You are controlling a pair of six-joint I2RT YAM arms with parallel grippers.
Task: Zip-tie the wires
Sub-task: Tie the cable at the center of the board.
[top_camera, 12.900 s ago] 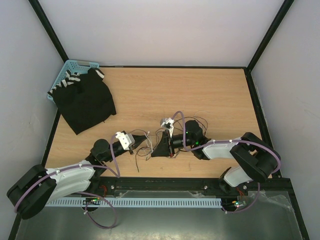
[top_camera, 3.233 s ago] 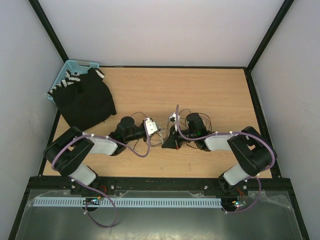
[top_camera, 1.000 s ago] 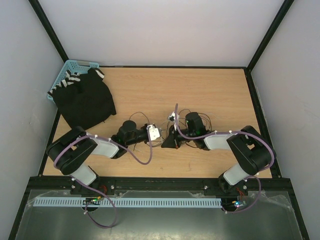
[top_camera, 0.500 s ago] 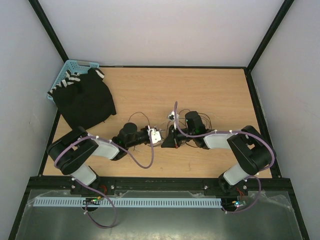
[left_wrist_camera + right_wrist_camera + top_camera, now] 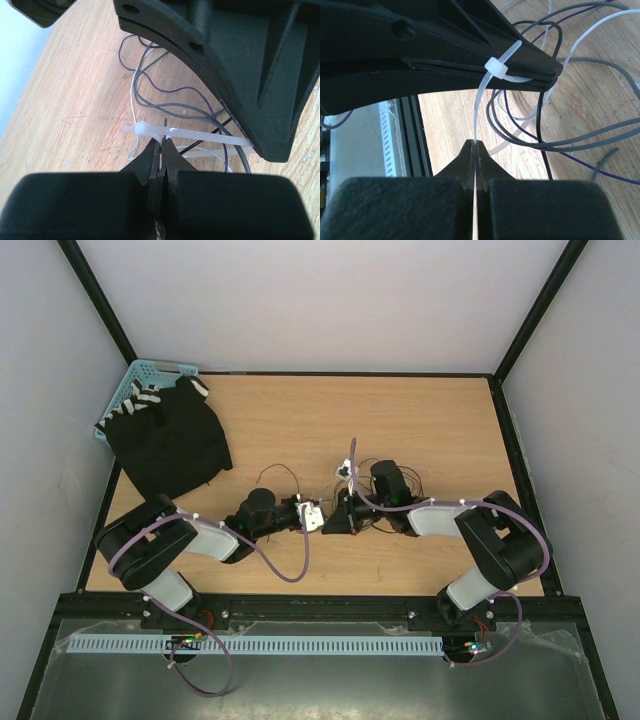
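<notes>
The wires [image 5: 276,473] are thin strands looping on the table between my two grippers. In the left wrist view they show as grey, purple, black and white wires [image 5: 165,105], and they also show in the right wrist view [image 5: 580,142]. A white zip tie [image 5: 200,135] crosses them. My left gripper [image 5: 161,145] is shut on the zip tie beside its head; in the top view it [image 5: 318,519] is tip to tip with my right gripper [image 5: 332,524]. My right gripper [image 5: 476,144] is shut on the zip tie's tail, below the head [image 5: 495,65].
A blue basket [image 5: 140,374] stands at the far left corner, with a black cloth [image 5: 170,440] lying partly over it. The wooden table [image 5: 430,420] has black frame rails along its edges. Purple robot cables run along both arms.
My left gripper has moved right, closing in on the right gripper's tips. The right arm has moved too.
</notes>
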